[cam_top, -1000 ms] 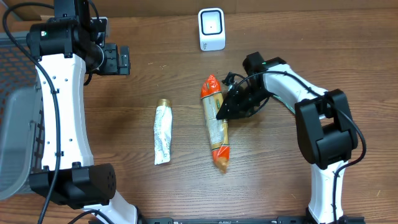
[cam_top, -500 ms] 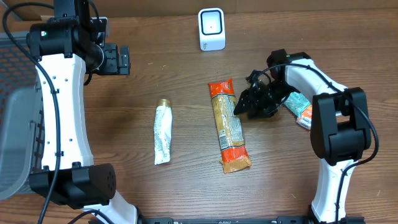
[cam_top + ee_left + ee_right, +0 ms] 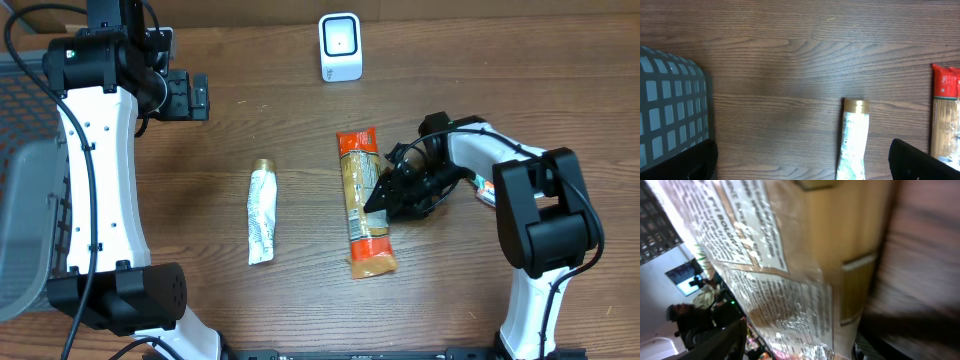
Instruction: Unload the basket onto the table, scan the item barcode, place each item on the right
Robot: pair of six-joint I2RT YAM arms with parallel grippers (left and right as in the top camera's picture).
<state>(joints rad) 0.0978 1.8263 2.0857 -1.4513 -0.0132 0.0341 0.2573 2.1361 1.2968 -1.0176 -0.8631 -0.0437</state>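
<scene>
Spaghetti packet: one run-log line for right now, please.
item: spaghetti packet lying flat | right jaws: at its right edge, grip unclear | left jaws: open, away | barcode scanner: item not yet presented

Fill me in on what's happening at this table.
The right tool is at the right edge of the long pasta packet lying flat mid-table; whether it grips it is unclear. The left tool hangs open at far left, holding nothing. The white scanner stands at the far edge; a tube lies untouched left of the packet.
</scene>
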